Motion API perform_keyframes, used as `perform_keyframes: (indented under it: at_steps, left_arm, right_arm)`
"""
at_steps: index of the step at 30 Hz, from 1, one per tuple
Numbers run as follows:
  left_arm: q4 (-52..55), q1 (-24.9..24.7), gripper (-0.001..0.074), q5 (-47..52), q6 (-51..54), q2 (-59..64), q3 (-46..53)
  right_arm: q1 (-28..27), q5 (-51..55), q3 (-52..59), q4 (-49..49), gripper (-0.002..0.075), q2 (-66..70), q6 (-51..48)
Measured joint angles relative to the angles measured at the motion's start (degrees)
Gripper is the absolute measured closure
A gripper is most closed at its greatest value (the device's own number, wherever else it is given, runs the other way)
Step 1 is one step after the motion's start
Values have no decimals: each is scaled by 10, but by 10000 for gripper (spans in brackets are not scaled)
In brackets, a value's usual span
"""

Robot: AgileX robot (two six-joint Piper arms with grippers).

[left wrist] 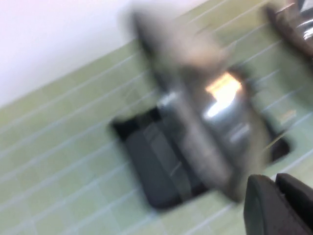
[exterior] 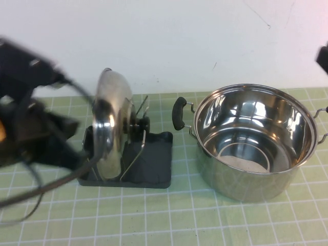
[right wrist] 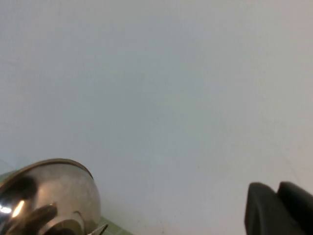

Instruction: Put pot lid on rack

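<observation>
**Operator:** Standing on edge in the rack (exterior: 148, 164), the pot lid (exterior: 110, 123) leans between the wire prongs, knob toward the pot (exterior: 253, 141). Confirm the grippers.

**Technician:** The left gripper (left wrist: 279, 205) sits at the table's left side, clear of the lid. Its arm is blurred in the high view; its jaws are shut on nothing. The right gripper (right wrist: 279, 210) is cut off at the far right edge, facing the wall (right wrist: 171, 88); its jaws are nearly shut; whether they are moving cannot be determined.

**Operator:** Rack visibility?

**Technician:** Partly hidden behind the lid.
</observation>
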Motion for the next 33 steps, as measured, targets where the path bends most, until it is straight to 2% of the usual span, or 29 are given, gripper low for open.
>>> perform_keyframes:
  at_steps: [4,8,13,23,33]
  left_arm:
    - [78,0,731,1,-117,-102,93]
    - [113,0,733,3,-217,-219,176]
    - [158,0,733,33,-304,-358,244]
    - [170,0,734,149,-334,-529,281]
    - [166,0,734,178,-335,-545,284]
  right_arm:
    - [0,55,35,0,715,-81,-7]
    - [0,127,62,1,724,-166,-1]
    - [0,154,85,1,727,-274,5]
    - [0,317,86,-4,727,-357,50]
    - [0,345,86,11,727,-357,67]
